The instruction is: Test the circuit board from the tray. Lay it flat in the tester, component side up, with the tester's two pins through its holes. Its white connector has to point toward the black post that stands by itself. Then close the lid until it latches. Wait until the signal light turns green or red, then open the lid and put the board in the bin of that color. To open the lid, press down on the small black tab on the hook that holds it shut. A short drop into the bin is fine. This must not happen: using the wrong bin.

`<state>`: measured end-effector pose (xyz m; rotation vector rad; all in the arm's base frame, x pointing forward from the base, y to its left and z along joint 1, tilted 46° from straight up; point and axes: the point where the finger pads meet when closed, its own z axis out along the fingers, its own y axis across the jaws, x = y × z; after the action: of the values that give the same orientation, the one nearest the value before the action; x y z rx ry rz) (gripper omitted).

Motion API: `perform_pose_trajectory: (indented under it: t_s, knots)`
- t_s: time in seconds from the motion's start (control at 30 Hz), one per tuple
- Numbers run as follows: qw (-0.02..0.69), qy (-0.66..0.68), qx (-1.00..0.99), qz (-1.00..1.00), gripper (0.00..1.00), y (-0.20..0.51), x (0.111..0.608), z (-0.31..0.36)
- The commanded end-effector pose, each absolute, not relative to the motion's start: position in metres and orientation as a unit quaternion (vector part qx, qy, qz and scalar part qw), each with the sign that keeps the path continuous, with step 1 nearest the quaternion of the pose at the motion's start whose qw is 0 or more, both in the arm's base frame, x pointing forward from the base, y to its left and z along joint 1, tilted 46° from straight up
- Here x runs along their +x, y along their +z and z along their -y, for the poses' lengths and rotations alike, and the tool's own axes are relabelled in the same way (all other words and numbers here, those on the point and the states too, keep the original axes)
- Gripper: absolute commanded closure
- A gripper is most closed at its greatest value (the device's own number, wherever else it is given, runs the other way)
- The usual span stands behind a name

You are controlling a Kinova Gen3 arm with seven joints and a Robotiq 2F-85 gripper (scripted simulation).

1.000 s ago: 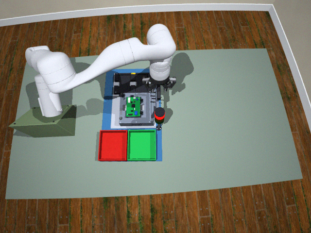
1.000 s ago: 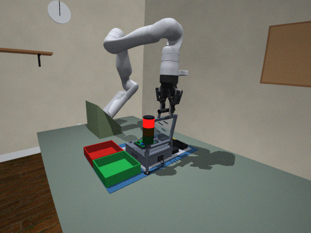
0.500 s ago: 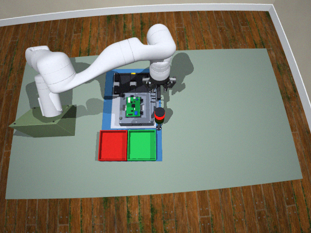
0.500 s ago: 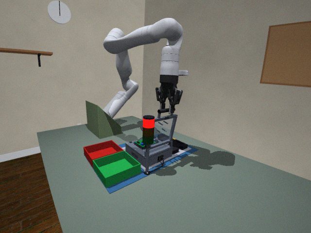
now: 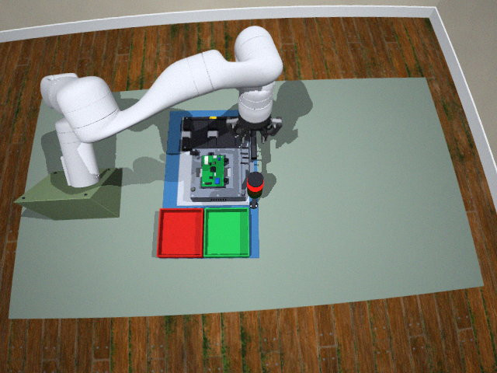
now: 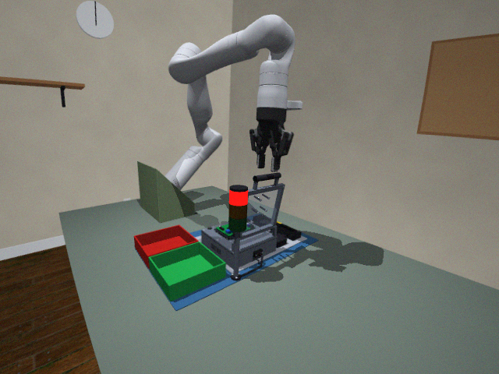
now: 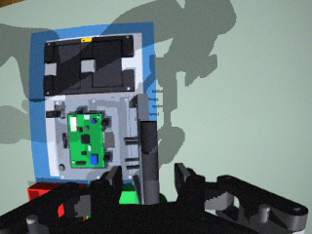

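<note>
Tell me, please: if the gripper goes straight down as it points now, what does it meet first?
Most likely the black handle of the raised lid, directly under the open gripper. Exact alignment is hard to judge.

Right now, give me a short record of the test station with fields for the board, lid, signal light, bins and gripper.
board: green circuit board lies flat in the tester, component side up
lid: stands raised, its handle on top
signal light: red band lit
bins: red bin and green bin side by side, no board inside
gripper: gripper open, above the lid handle, holding nothing
next, likely: carry board to red bin
</note>
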<state>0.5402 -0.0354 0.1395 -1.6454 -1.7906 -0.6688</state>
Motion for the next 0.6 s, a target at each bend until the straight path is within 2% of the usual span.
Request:
perform_pose_trajectory:
  t_s: [0.0,0.4,0.43,0.57]
  knots:
    - [0.301,-0.254,-0.625,0.675,0.50,0.149,0.544,0.045]
    - [0.301,-0.254,-0.625,0.675,0.50,0.159,0.545,0.055]
    - [0.301,-0.254,-0.625,0.675,0.00,0.159,0.545,0.055]
    - [0.301,-0.254,-0.625,0.675,0.00,0.159,0.545,0.055]
